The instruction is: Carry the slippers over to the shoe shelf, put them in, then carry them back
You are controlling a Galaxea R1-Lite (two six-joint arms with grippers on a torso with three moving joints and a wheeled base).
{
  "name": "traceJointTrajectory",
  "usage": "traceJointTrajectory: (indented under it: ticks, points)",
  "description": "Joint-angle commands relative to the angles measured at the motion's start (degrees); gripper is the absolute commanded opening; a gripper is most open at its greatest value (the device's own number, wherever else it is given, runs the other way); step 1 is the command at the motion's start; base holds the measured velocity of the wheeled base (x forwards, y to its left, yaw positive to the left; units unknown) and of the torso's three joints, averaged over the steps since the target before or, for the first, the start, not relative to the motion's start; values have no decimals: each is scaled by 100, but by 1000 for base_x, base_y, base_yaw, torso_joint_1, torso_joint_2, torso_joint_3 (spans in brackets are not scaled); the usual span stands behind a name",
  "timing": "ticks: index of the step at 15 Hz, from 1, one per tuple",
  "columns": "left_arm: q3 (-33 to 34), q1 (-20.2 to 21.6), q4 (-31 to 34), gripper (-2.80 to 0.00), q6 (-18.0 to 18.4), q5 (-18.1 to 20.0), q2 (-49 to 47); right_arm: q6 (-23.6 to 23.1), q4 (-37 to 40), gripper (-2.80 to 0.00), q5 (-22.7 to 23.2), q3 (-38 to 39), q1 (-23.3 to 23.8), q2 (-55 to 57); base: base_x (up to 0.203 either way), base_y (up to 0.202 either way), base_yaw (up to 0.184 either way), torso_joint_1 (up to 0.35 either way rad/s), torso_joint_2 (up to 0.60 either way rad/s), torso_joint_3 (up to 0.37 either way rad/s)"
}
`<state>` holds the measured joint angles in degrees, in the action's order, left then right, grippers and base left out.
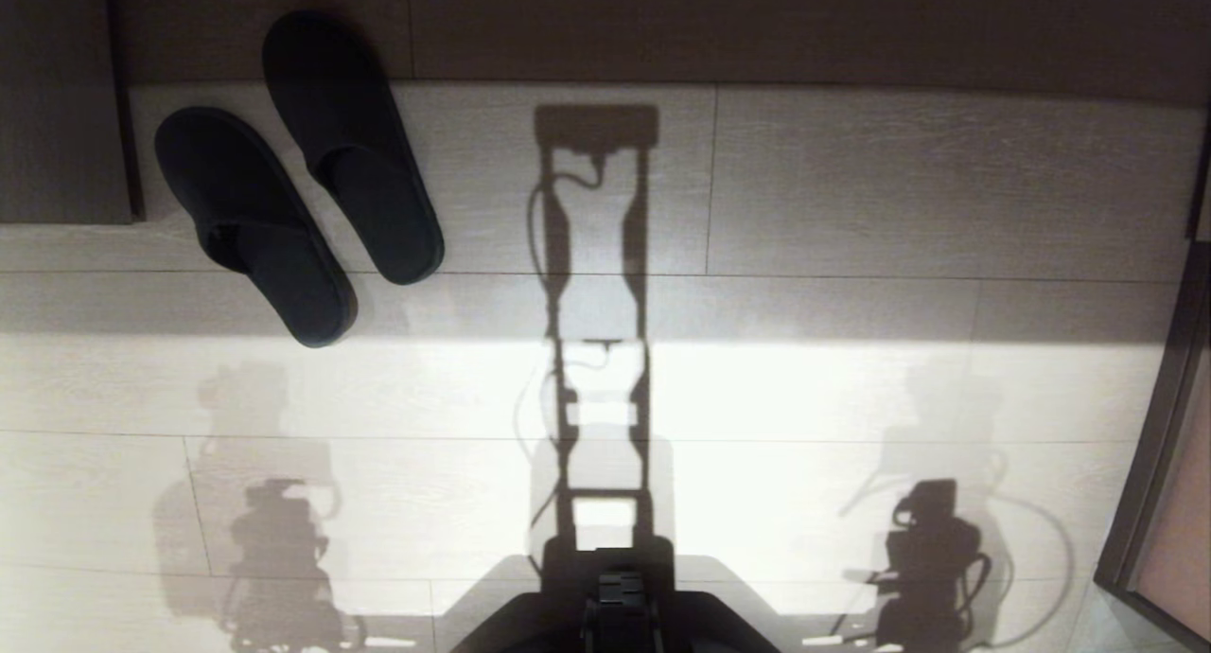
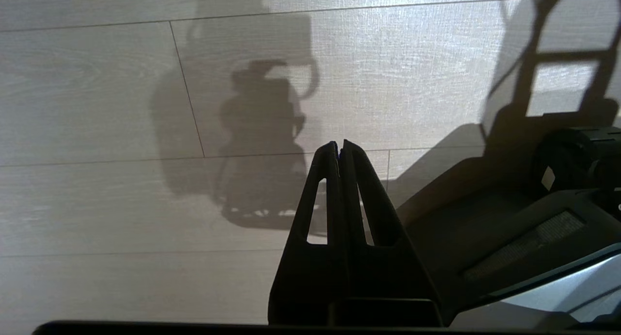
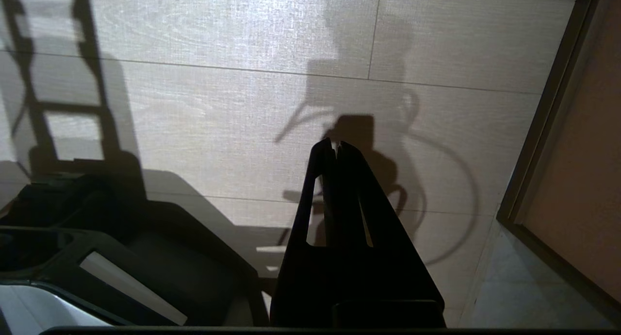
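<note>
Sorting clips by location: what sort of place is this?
Probably a home or hotel-room entryway: black slippers lying on a pale wood-grain plank floor, with a dark frame, perhaps a door's, at the right.

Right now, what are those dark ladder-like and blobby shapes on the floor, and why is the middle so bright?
Head view: shadows of the robot's own frame and arms on the floor, lit from behind; the slippers sit in dimmer light. Left wrist view: the left gripper is a dark silhouette. Right wrist view: right gripper likewise.
</note>
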<state>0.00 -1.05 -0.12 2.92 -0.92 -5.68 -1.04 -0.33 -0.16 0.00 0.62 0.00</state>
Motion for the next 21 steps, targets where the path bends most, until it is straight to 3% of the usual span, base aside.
traceJointTrajectory:
  ticks: [1,7,10,21]
  points:
    - [9,17,106,-280,2,4,407,-2,-2,-280,-2,229,-1,-229,0,0,0,0,0,0]
    - [9,17,90,-280,-41,13,569,-2,-2,-280,-2,229,-1,-229,0,0,0,0,0,0]
    - [9,17,65,-280,-230,13,577,-2,-2,-280,-2,229,-1,-229,0,0,0,0,0,0]
    - [9,17,56,-280,-248,13,577,-2,-2,-280,-2,229,-1,-229,0,0,0,0,0,0]
